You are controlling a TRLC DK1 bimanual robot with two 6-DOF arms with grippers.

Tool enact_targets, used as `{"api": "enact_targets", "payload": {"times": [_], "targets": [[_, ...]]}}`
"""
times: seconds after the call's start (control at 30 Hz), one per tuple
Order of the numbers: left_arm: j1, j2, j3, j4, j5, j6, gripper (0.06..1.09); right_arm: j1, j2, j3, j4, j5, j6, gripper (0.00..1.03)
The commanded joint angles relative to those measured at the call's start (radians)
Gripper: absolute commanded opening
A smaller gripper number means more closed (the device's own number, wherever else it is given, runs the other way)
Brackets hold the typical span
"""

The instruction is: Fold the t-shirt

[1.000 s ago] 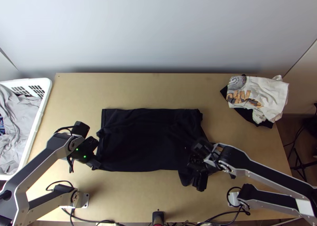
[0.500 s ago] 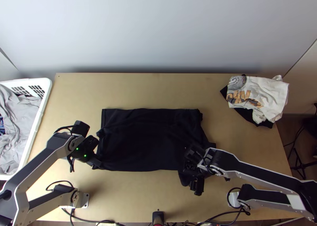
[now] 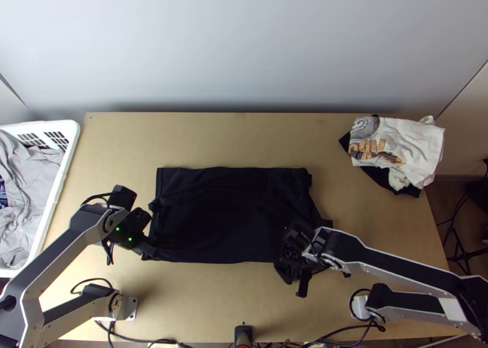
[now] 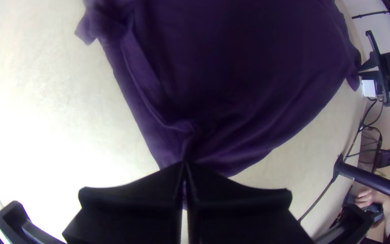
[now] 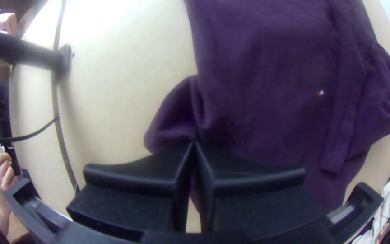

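Note:
The dark t-shirt (image 3: 213, 217) lies as a wide, roughly rectangular shape across the middle of the table, with a part jutting out at its near right corner. My left gripper (image 3: 146, 250) is at its near left corner; in the left wrist view that gripper (image 4: 184, 165) is shut on the cloth (image 4: 249, 68), which creases toward the fingertips. At the near right part is my right gripper (image 3: 296, 275). In the right wrist view, the right gripper (image 5: 194, 147) is shut on the shirt's edge (image 5: 267, 90), beside a bulging flap of cloth.
A white basket (image 3: 70, 150) with grey cloth stands at the left edge. At the back right lies a pile with a white printed garment (image 3: 415, 144) over black cloth. Cables (image 3: 183, 343) run along the near edge. A person's hand (image 5: 3, 169) shows beyond the table.
My right gripper has shifted slightly left along the near right part of the shirt. The left arm has barely moved, and the shirt's near edge lies almost as before.

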Motion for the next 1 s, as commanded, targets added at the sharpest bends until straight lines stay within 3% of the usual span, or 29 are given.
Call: {"api": "enact_targets", "payload": {"times": [0.0, 0.53, 0.97], "targets": [[0.019, -0.023, 0.037, -0.017, -0.001, 0.013, 0.09, -0.06, -0.037, 0.08, -0.091, 0.007, -0.001, 0.03], [0.058, -0.029, 0.158, -0.04, 0.001, 0.028, 0.09, -0.302, -0.046, 0.313, -0.146, 0.009, -0.083, 0.03], [0.108, 0.058, 0.299, 0.006, 0.001, 0.05, 0.09, -0.446, 0.081, 0.479, -0.135, 0.007, -0.131, 0.03]]}}
